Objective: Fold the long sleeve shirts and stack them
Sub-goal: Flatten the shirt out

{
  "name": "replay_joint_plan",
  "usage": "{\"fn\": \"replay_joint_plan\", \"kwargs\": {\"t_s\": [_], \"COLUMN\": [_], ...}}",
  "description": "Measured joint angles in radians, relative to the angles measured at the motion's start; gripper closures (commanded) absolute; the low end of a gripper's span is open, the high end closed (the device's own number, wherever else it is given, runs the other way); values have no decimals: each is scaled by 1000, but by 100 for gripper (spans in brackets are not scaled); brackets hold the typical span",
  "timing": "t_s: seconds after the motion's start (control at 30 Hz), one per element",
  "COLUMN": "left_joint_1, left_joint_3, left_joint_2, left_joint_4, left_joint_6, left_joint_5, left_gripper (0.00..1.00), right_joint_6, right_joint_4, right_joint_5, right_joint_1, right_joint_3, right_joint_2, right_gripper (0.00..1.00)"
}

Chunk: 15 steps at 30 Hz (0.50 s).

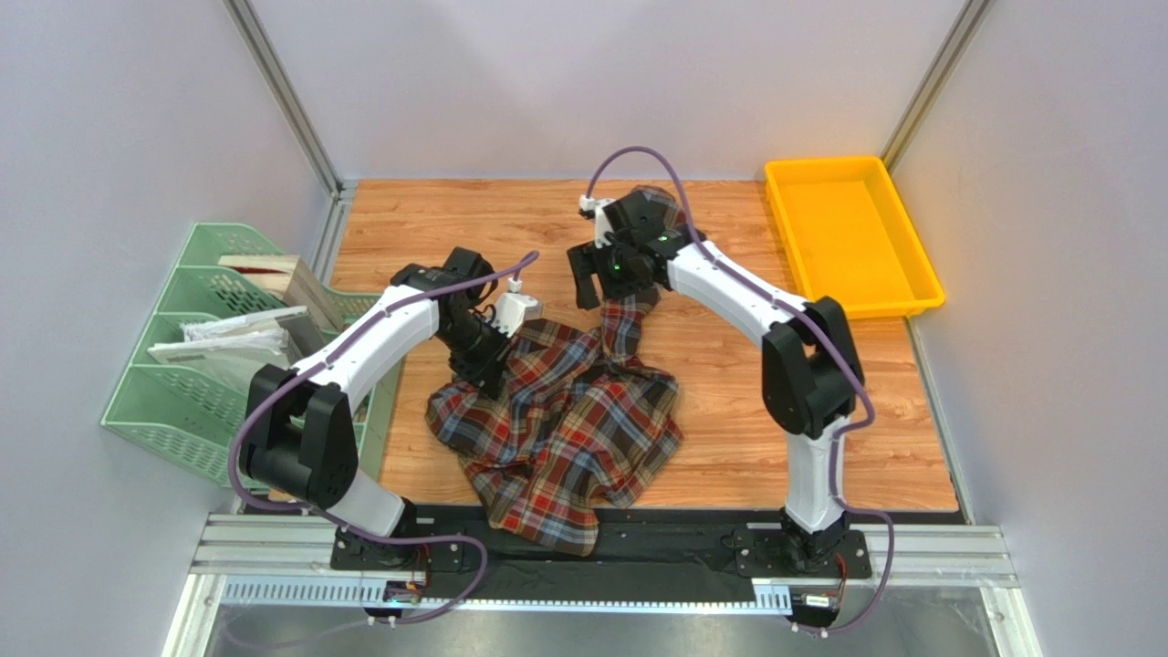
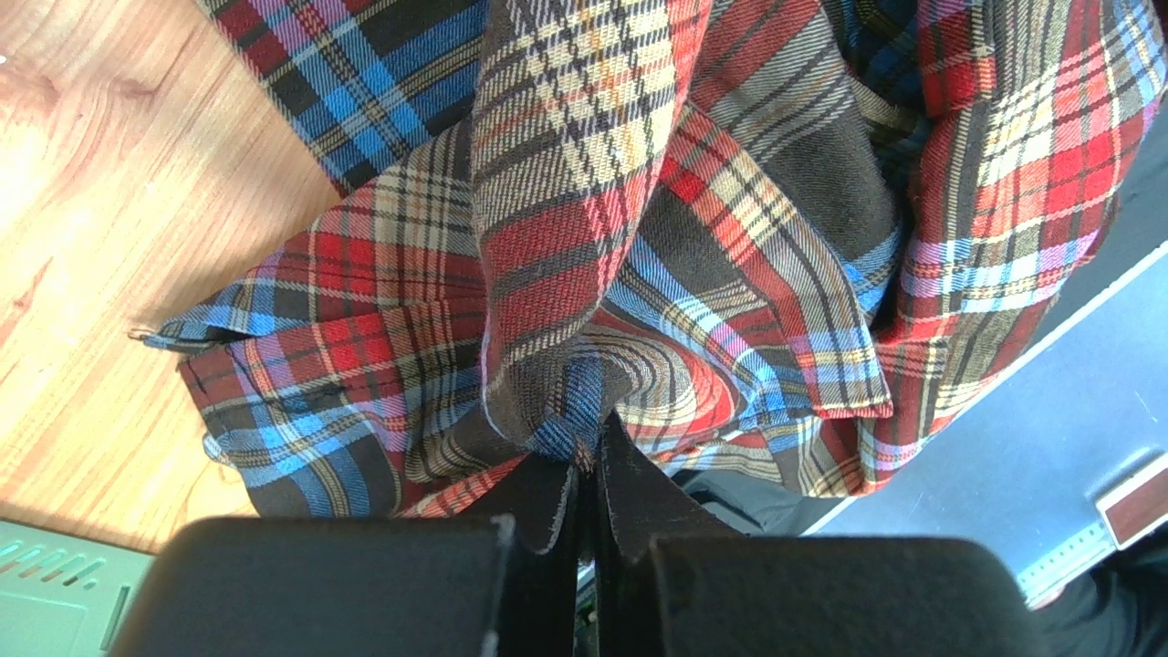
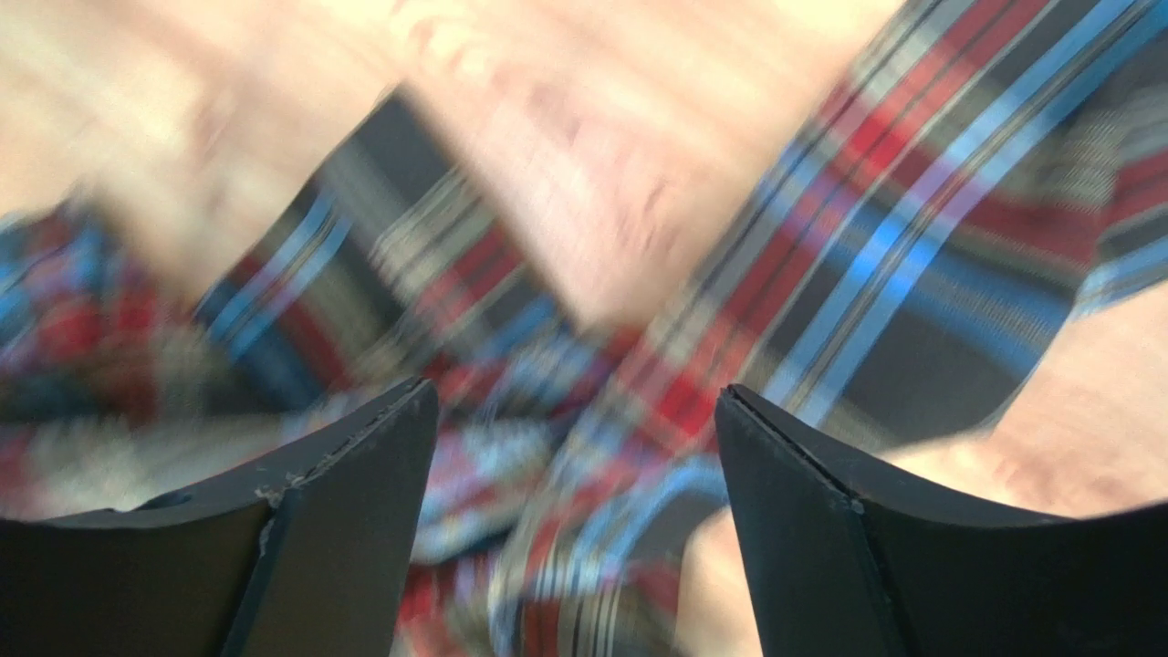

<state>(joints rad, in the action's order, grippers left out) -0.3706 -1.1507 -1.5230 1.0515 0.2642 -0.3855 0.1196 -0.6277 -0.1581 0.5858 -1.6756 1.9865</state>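
The plaid shirt (image 1: 562, 424) lies bunched in the middle of the table (image 1: 878, 411). Its lower edge spills over the near side onto the black base plate (image 1: 686, 527), and one sleeve (image 1: 631, 318) trails toward the far side. The left claw (image 2: 592, 468) is clenched on a small gathered pinch of cloth at the far left of the heap. That pinch looks like several layers at once (folds fan out from it in every direction), so a pull from there may haul the whole lump instead of spreading it, or the thin bite may slip free. The right claw (image 3: 573, 397) hangs released above the sleeve, gripping nothing. Its view is blurred, so closing there could catch the wrong layer or only air. The overhanging edge could also drag the shirt off the table or snag on the base plate.
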Motion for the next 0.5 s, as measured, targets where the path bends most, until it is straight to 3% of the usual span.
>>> {"fn": "replay_joint_plan", "kwargs": {"t_s": [0.1,0.2,0.23,0.3,0.33,0.37,0.4,0.5], "left_joint_1": [3,18,27,40,46,51,53,59], "left_joint_3": [6,12,14,17,19,20,21,36], "left_joint_2": [5,13,17,23,25,27,28,42], "left_joint_4": [-2,-3,-3,-3,-3,-4,-5,-13], "left_joint_6": [-2,-6,-8,-10,-10,-11,-12,-13], "left_joint_5": [2,2,2,2,2,2,2,4], "left_gripper": [95,93,93,92,92,93,94,98], "right_joint_6": [4,8,5,-5,-7,-14,-23,-43], "right_joint_4": [-13,-41,-55,-82,-98,-113,-124,-140], "right_joint_5": [101,170,186,215,226,238,247,257], "right_joint_1": [27,37,34,23,15,7,-3,-41], "right_joint_3": [-87,-99,-96,-83,-71,-64,-51,14], "right_joint_2": [84,134,142,151,152,152,151,128], "right_gripper": [24,37,49,65,85,95,100,100]}}
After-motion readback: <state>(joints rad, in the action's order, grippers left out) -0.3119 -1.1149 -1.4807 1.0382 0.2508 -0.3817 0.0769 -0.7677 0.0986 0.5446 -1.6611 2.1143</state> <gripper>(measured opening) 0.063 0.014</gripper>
